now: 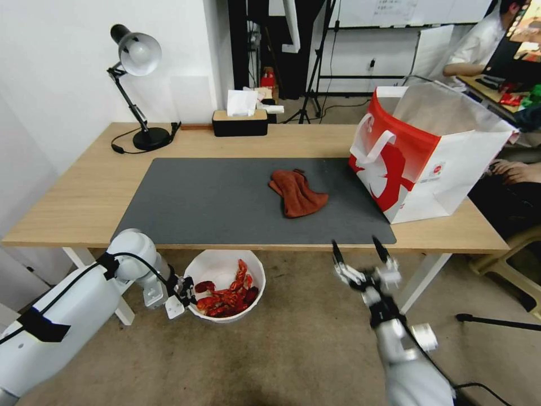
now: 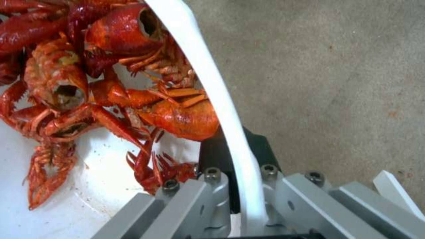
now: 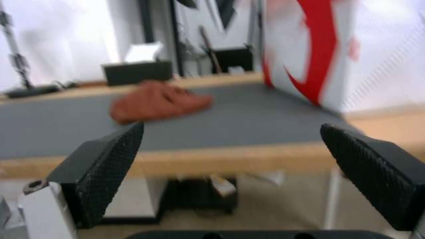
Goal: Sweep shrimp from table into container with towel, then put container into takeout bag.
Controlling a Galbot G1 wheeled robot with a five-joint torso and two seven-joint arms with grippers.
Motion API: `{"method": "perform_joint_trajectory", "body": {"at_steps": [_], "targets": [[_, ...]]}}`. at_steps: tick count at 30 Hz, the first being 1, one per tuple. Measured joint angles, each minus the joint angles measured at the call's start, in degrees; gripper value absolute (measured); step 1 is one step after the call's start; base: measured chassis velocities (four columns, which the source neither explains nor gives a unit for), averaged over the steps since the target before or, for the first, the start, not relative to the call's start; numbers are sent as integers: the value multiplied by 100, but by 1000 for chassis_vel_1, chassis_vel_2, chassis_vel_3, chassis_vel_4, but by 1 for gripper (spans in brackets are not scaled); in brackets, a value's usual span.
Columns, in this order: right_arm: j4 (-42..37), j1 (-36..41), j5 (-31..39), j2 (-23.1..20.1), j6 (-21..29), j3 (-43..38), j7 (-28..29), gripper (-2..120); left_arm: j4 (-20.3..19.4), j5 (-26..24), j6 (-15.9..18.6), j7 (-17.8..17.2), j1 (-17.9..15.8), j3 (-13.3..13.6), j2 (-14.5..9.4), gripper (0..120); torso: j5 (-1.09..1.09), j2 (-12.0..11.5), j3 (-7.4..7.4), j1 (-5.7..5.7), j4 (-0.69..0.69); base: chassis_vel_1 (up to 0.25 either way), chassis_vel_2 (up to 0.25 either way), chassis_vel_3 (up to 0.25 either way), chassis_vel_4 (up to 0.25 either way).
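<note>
left gripper point(image 1: 183, 293): below the table's front edge, clamped on the container's rim, one finger inside the wall, one outside; fingertips hidden behind the rim
container point(image 1: 255, 268): held off the table, under its front edge, left of centre
shrimp point(image 1: 228, 296): piled inside container; lower ones covered by the top ones
table point(image 1: 84, 192): right end cut off behind bag
towel point(image 1: 297, 193): crumpled mid-mat, nothing touching it
right gripper point(image 1: 360, 251): just off the front edge, jaws spread wide, empty
takeout bag point(image 1: 445, 163): back right corner, mouth open, inside hard to see
</note>
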State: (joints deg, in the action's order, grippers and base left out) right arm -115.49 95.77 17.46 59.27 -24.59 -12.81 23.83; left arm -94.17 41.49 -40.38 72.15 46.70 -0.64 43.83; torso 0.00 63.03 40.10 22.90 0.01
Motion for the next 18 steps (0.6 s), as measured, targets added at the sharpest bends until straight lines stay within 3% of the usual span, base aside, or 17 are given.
{"method": "perform_joint_trajectory", "body": {"at_steps": [8, 18], "targets": [[45, 218, 33, 156, 56, 89, 251, 100, -130, 68, -94, -10, 266, -267, 2, 0, 0, 0, 0, 0, 0, 0, 0, 0, 0], [120, 313, 53, 247, 289, 145, 358, 100, -478, 71, -128, -103, 620, -444, -199, 0, 0, 0, 1, 1, -2, 0, 0, 0, 0]]}}
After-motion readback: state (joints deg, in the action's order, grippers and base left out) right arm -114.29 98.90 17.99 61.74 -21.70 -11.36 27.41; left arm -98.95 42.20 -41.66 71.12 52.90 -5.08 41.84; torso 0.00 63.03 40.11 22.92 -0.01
